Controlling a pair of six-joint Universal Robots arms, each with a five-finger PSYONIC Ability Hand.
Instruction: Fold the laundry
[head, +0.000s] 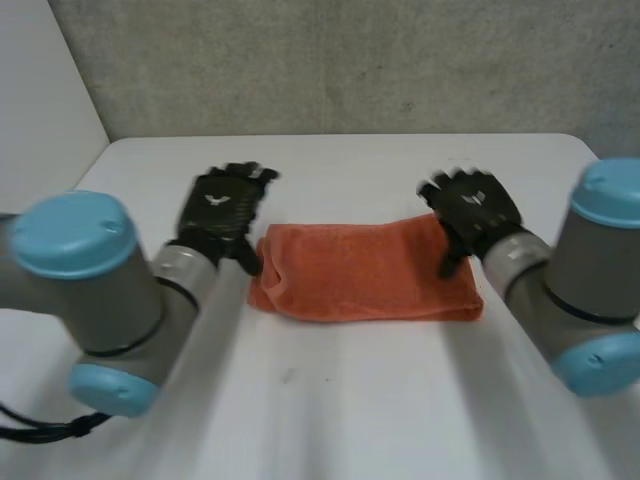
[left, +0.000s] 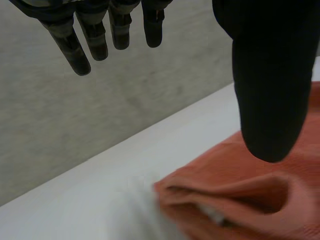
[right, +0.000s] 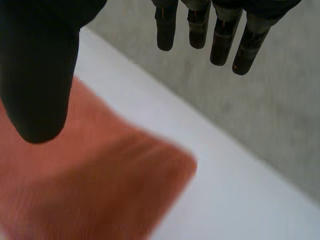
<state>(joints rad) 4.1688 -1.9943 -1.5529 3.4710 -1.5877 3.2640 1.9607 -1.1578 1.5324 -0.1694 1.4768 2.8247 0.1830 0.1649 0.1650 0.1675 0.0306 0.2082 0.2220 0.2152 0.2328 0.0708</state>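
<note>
This is looking like a robot lab or test room — the left arm (head: 95, 290) and the right arm (head: 590, 270), both grey with blue caps, are hanging over a plain white table (head: 340, 400). A bare grey wall (head: 350, 60) is standing right behind it — rough like concrete.

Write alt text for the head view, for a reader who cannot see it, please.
A folded orange cloth lies on a white table between two black robot hands. The open left hand is at the cloth's left end, the open right hand over its far right corner.
</note>
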